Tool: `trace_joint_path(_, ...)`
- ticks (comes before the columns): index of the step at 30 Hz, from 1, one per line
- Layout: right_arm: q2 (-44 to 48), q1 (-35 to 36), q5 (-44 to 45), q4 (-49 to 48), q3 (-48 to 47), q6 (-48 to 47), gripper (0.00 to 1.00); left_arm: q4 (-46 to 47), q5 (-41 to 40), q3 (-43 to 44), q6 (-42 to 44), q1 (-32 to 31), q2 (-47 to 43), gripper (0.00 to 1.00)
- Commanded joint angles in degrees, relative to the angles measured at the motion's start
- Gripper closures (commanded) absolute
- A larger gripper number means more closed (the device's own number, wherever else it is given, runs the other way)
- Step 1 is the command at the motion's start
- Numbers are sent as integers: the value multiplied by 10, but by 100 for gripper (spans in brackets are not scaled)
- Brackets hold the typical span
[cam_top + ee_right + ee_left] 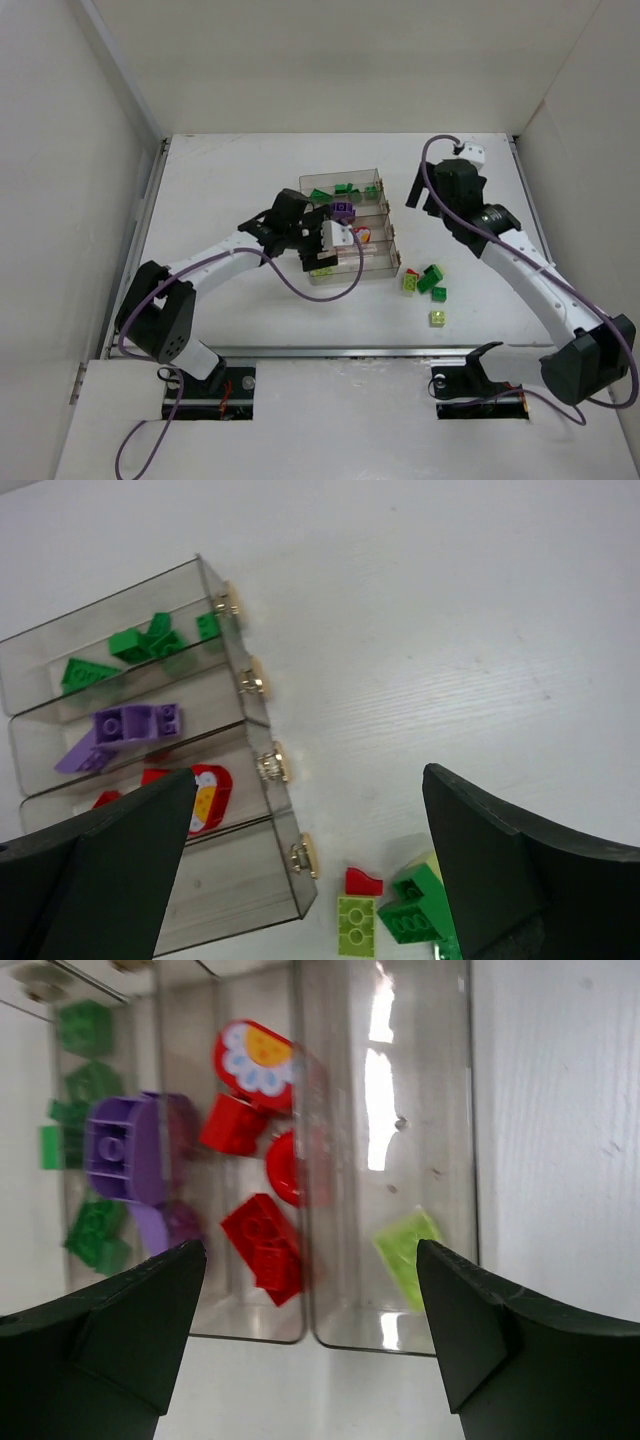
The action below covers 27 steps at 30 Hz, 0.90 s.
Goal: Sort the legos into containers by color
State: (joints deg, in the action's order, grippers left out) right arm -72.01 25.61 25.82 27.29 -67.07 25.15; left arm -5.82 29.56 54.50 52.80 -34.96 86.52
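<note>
The clear tray (pixel 345 176) of four long containers sits mid-table. My left gripper (pixel 340 240) hovers over it, open and empty (pixel 310 1250). Below it the rows hold dark green legos (pixel 85 1030), purple legos (pixel 125 1145), red legos (pixel 265 1245) and one lime lego (pixel 410 1250). My right gripper (pixel 442 195) is open and empty (pixel 308 780), raised to the right of the tray (pixel 280 880). Loose legos lie beside the tray's near right corner: a red one (pixel 362 882), a lime one (pixel 355 925) and a dark green one (pixel 415 905).
In the top view the loose pile lies right of the tray: red (pixel 412 271), lime (pixel 410 285), dark green (pixel 432 277), and a yellow-green brick (pixel 437 317) nearer the front. Brass clasps (pixel 270 765) stud the tray's right end. White walls enclose the table.
</note>
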Motion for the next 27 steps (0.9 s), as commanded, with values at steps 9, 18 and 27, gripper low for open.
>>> trace_joint_path(9, 33, -82, -17, 58, 91, 92, 0, 30, -28, -11, -24, -7, -50, 20)
trace_joint_path(18, 40, -82, -48, 35, 121, 104, 0, 146, -124, -79, -86, -21, -36, 19)
trace_joint_path(27, 37, -82, -38, 56, 138, 111, 0, 158, -203, -134, -55, -21, -52, 20)
